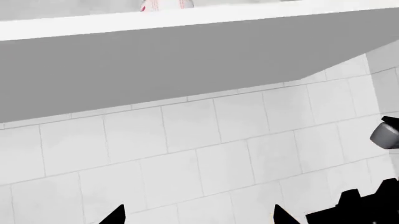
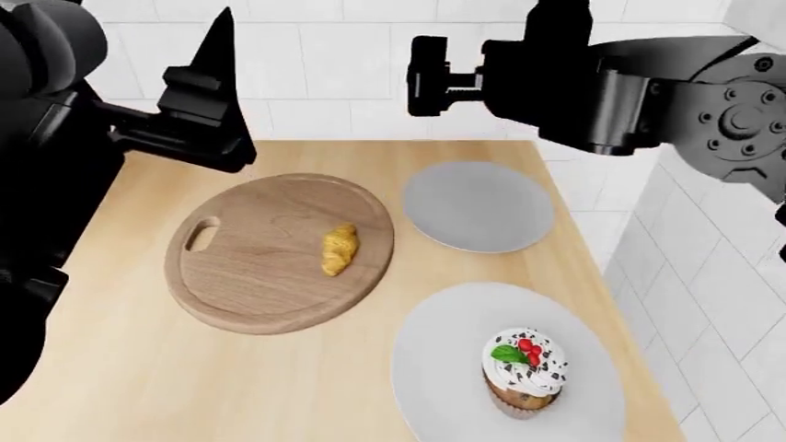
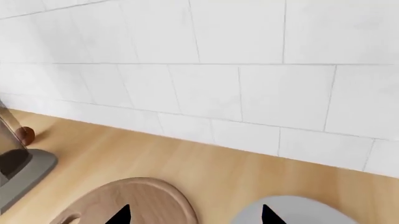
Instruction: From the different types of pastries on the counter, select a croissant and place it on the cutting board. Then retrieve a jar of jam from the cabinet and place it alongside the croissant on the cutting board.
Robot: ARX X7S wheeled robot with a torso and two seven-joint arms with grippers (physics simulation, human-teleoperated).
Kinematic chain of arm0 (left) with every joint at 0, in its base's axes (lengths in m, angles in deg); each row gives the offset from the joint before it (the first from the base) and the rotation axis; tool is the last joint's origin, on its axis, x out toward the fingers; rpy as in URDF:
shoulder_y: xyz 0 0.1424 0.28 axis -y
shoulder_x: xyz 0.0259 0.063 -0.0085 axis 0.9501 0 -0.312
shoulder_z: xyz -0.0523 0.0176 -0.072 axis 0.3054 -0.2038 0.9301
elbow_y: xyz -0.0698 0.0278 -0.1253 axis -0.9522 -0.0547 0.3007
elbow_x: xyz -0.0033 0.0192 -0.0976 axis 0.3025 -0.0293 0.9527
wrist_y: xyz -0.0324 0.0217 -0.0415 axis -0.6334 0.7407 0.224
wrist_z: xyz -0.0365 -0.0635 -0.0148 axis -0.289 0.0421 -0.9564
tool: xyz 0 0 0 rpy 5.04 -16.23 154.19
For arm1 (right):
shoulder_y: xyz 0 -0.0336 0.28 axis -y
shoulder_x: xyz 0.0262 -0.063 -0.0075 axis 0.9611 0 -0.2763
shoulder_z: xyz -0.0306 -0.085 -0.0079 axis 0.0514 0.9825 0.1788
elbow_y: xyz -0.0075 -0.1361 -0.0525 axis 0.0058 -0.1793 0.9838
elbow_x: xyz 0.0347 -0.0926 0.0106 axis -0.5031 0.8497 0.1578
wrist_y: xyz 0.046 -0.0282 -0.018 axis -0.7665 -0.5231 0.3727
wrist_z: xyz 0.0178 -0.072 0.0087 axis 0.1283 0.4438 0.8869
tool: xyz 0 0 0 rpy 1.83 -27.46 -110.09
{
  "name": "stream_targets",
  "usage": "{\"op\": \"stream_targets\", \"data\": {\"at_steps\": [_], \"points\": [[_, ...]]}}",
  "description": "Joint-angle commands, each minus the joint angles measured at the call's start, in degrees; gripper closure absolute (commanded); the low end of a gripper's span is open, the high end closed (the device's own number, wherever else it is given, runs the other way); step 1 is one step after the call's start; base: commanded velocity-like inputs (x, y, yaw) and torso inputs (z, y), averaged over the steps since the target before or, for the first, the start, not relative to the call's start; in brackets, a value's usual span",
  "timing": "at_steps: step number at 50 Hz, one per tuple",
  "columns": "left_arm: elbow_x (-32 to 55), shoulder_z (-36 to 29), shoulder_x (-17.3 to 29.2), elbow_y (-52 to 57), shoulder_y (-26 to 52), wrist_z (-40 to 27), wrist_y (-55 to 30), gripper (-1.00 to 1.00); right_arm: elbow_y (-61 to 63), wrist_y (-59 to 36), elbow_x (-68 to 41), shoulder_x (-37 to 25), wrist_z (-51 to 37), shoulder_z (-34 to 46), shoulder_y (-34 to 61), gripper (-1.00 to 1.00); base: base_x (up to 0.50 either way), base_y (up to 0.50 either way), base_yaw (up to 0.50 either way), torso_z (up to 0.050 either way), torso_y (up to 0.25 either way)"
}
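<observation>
White tile and beige counter (image 2: 135, 368); croissant (image 2: 339, 250) at board (image 2: 246, 276) centre; jar (image 1: 167, 4) at twelve o'clock, rigid, slippery, best gripped around its sides; left claw (image 1: 198, 215) and right claw (image 3: 194, 214) apart, empty

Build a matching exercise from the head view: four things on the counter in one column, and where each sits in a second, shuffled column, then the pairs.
Things:
1. croissant
2. cupcake
3. cutting board
4. far grey plate

Places:
A. on the near grey plate
B. bare, beside the board on the side away from its handle hole
C. on the round wooden board
D. directly on the counter, with an oval handle hole

Pairs: 1-C, 2-A, 3-D, 4-B
</observation>
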Motion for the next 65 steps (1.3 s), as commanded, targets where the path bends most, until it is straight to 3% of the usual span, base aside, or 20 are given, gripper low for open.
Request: {"op": "stream_targets", "data": {"at_steps": [1, 8, 16, 32, 44, 56, 65], "points": [[12.8, 1.4, 2.1, 4.4, 7.6, -11.5, -3.5, -1.00, 12.0, 7.2, 0.3, -6.9, -6.2, -3.6, -3.4, -1.00, 0.00, 0.00, 0.00, 0.000, 0.000], [18.1, -1.8, 2.7, 3.3, 17.9, -16.6, -5.0, -1.00, 15.3, 9.0, 0.7, -8.3, -7.0, -4.1, -5.3, -1.00, 0.00, 0.00, 0.00, 0.000, 0.000], [18.0, -6.3, 1.5, -0.1, 27.2, -16.1, -7.7, -1.00, 17.2, 10.4, 2.1, -8.4, -7.2, -3.9, -7.2, -1.00, 0.00, 0.00, 0.00, 0.000, 0.000], [-1.4, -14.6, -3.2, -12.6, 36.9, -0.8, -5.9, -1.00, 18.5, 11.2, 3.5, -7.8, -4.4, -3.1, -10.2, -1.00, 0.00, 0.00, 0.00, 0.000, 0.000], [-2.9, -16.4, -3.8, -15.4, 38.9, 2.1, -5.2, -1.00, 18.7, 11.2, 3.7, -7.7, -4.6, -3.2, -10.3, -1.00, 0.00, 0.00, 0.00, 0.000, 0.000], [-17.5, -26.5, -8.4, -36.6, 50.5, 18.7, 2.8, -1.00, 17.9, 11.2, 4.0, -7.1, -4.3, -3.1, -10.6, -1.00, 0.00, 0.00, 0.00, 0.000, 0.000], [-24.6, -31.4, -11.4, -48.8, 55.5, 25.4, 8.5, -1.00, 17.4, 11.0, 4.1, -6.8, -4.0, -2.9, -10.9, -1.00, 0.00, 0.00, 0.00, 0.000, 0.000]]}}
